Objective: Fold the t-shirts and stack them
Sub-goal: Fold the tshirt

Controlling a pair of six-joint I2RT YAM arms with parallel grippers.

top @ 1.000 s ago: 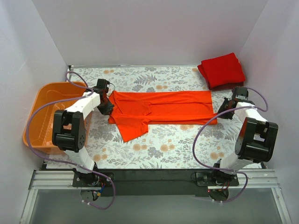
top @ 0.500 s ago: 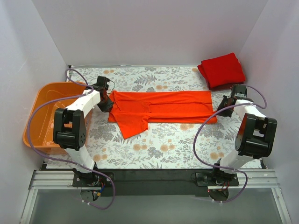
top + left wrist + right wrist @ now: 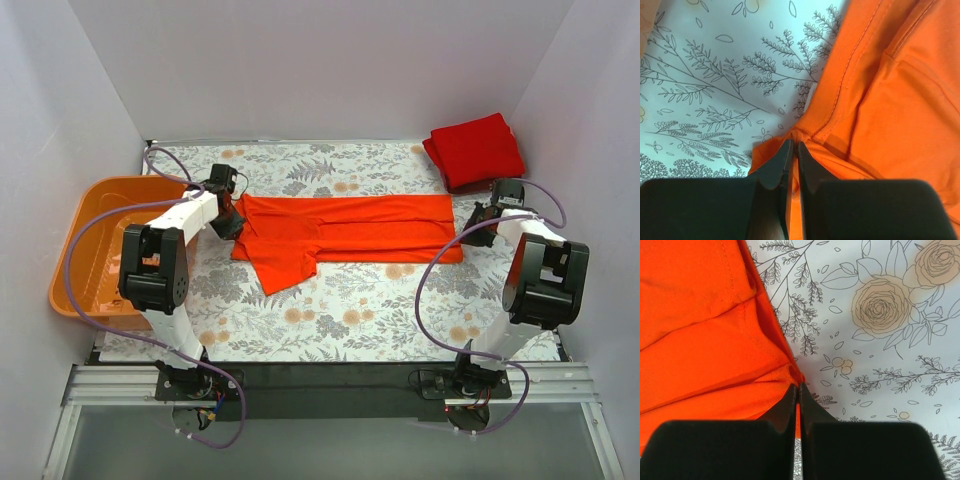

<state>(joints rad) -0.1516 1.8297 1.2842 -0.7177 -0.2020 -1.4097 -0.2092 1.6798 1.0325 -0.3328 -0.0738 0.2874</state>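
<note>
The orange-red t-shirt (image 3: 345, 228) lies spread lengthwise across the middle of the table, folded over along its length, one sleeve sticking out toward the near left. My left gripper (image 3: 232, 226) is shut on its left edge; the left wrist view shows the cloth (image 3: 890, 100) pinched between the fingers (image 3: 775, 167). My right gripper (image 3: 470, 232) is shut on the shirt's right corner; the right wrist view shows the cloth (image 3: 700, 340) pinched at the fingertips (image 3: 787, 400). The deeper red t-shirt (image 3: 476, 150) lies folded at the far right corner.
An orange plastic basket (image 3: 88, 250) stands at the left edge beside the left arm. The floral tablecloth (image 3: 350, 310) covers the table. White walls close in the back and both sides.
Both grippers have drawn the shirt's near edge slightly toward the far side. The right gripper has moved a little farther back.
</note>
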